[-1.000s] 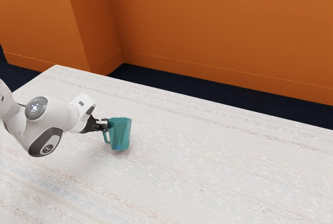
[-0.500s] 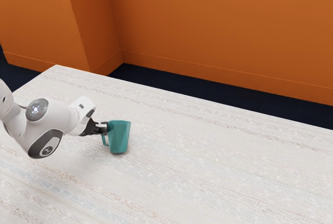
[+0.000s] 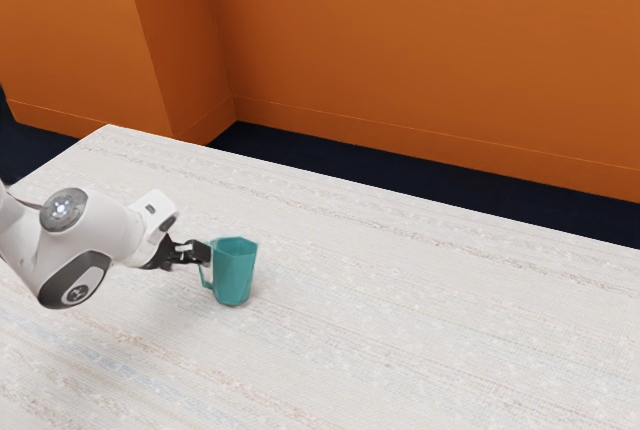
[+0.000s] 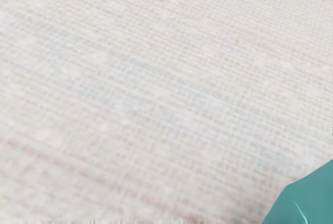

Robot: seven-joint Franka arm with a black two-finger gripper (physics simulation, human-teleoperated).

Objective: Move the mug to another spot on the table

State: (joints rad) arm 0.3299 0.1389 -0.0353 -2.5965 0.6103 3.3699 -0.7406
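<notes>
A teal mug point(image 3: 233, 270) stands upright on the white table point(image 3: 420, 310), toward the exterior view's left. My gripper point(image 3: 200, 250) reaches in from that side, level with the mug's rim, and is shut on the top of the handle. The mug's base looks to be resting on the tabletop. A corner of the teal mug point(image 4: 307, 200) also lies just under the hand in the wrist view, over the woven table surface point(image 4: 156, 94).
The table's far edge point(image 3: 400, 188) runs along a dark floor strip below orange walls point(image 3: 420, 40). An orange wall corner point(image 3: 180, 50) juts out at the back left. My arm's white elbow point(image 3: 65, 250) hangs low over the table's left part.
The mug was tilted and slightly raised; it has come down and turned upright. My arm has dropped lower and its hand has levelled out.
</notes>
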